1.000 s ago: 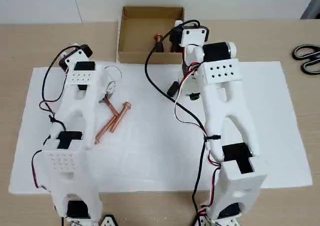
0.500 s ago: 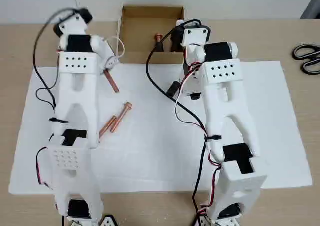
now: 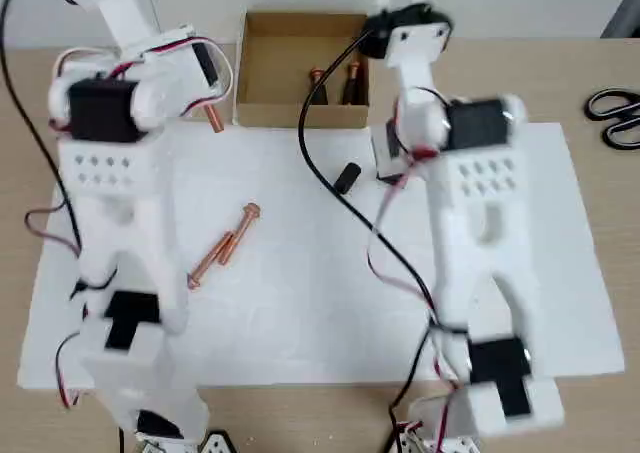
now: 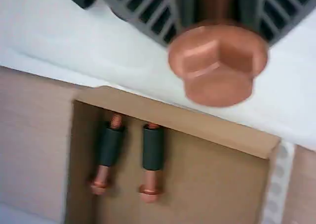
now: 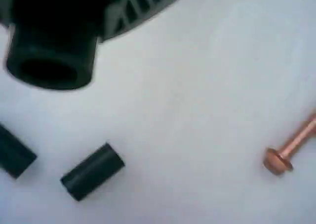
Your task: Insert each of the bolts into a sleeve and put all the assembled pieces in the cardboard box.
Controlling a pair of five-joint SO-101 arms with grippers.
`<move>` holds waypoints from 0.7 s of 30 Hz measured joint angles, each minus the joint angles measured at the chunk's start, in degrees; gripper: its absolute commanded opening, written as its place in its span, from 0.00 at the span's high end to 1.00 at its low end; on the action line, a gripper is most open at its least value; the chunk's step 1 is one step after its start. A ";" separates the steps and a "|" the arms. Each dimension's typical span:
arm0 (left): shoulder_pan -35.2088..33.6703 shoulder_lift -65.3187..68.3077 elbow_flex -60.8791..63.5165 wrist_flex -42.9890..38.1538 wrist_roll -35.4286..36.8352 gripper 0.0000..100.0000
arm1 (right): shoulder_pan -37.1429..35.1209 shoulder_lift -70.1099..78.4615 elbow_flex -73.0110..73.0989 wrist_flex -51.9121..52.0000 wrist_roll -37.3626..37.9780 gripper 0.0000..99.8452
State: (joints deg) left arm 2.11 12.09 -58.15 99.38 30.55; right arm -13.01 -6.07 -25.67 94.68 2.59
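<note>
- The white sheet point(image 3: 300, 313) covers the table in front of both arms and carries the loose parts.
- The cardboard box point(image 3: 290, 114) stands at the far edge of the sheet. It is open on top and two assembled pieces point(image 3: 318, 83) lie side by side inside.
- The left gripper point(image 4: 215, 6) hangs near the box's left front corner, above the sheet. It is pinching a bolt point(image 4: 217, 63) by the shank, with the head sticking out.
- The right gripper point(image 5: 59, 26) is over the sheet near the box's right front corner. It is clamped on a sleeve point(image 5: 47, 61), with the open bore showing.
- Two loose bolts point(image 3: 243, 230) lie together on the sheet. They look like copper-coloured metal, so probably stiff, light and smooth. They are likely to roll, and a hold on the shank just under the head seems best.
- Two loose sleeves point(image 5: 91, 172) lie below the right gripper. They look like dark, rigid, light tubes that are likely to roll. Gripping one across the middle would leave both ends free.
</note>
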 measured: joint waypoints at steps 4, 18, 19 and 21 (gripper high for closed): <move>1.76 -9.67 10.46 0.00 -0.09 0.99 | 0.09 -9.49 0.00 0.09 0.00 1.00; 8.79 -28.13 37.89 -0.88 -2.90 0.99 | -3.87 -42.29 32.09 -4.13 0.00 1.00; 8.97 -28.13 39.47 -1.93 -2.90 0.99 | -3.87 -44.13 36.66 -6.77 0.00 1.00; 8.97 -28.13 42.81 -5.01 -2.90 0.99 | -3.78 -47.21 46.77 -13.89 0.00 1.00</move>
State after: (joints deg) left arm 11.08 -16.04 -15.34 94.37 27.65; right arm -16.79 -53.27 21.10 80.79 2.59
